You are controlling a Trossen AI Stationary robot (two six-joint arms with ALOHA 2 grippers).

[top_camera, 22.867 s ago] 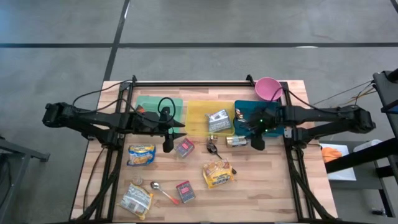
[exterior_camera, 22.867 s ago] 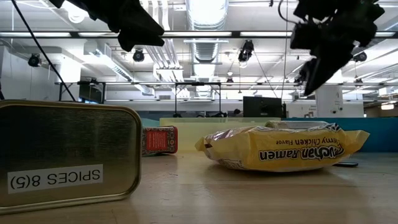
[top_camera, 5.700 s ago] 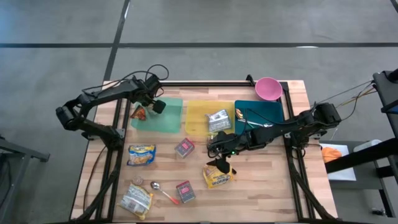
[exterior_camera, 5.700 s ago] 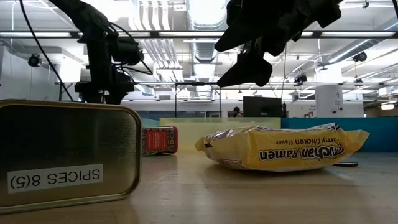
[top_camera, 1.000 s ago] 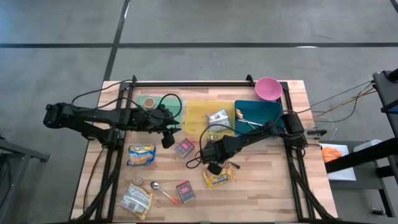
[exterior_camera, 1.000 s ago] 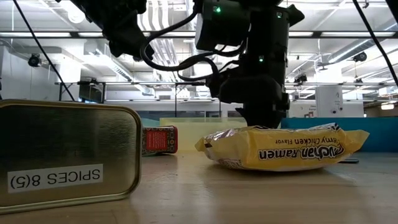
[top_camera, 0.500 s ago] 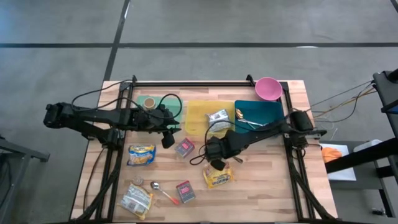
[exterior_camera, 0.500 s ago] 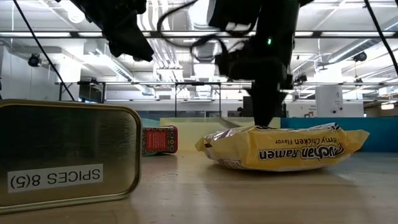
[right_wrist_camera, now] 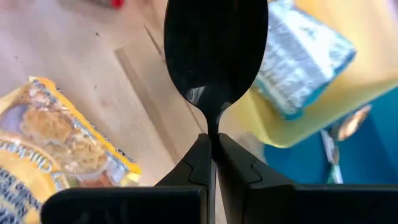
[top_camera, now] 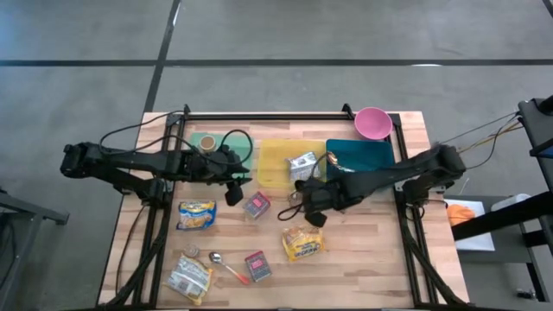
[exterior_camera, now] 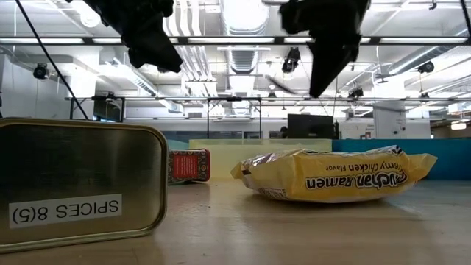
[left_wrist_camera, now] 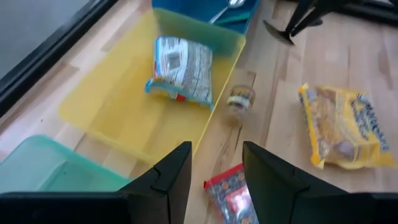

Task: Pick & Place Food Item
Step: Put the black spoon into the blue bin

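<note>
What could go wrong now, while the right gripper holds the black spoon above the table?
1. The right gripper pinches only the thin neck of the black spoon, so the spoon might twist or slip and drop near the ramen packet.
2. On the way to the blue tray, the spoon could catch the yellow tray or the packet in it.
3. The left gripper hangs nearby; the arms might meet.

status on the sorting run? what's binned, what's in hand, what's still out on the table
Binned: one packet in the yellow tray, cutlery in the blue tray. In hand: right gripper shut on a black spoon. Left: ramen packs, spice tins, a metal spoon. Left gripper empty.
</note>
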